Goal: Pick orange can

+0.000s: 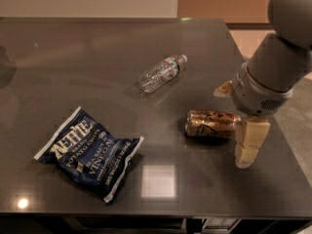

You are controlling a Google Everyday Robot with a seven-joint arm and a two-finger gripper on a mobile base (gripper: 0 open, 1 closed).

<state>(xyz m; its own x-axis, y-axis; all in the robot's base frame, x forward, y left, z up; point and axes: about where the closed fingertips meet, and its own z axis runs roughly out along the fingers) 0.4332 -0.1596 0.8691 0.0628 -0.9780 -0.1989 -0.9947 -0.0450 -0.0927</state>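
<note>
The orange can lies on its side on the dark table, right of centre, gold with dark swirls. My gripper is open at the can's right end. One cream finger reaches down just right of the can, near the table's right edge. The other finger shows behind the can, on its far side. The can's right end sits between the two fingers. The grey arm comes in from the upper right.
A clear plastic water bottle lies on its side behind and to the left of the can. A blue chip bag lies at the front left. The table's right edge runs just beside the gripper.
</note>
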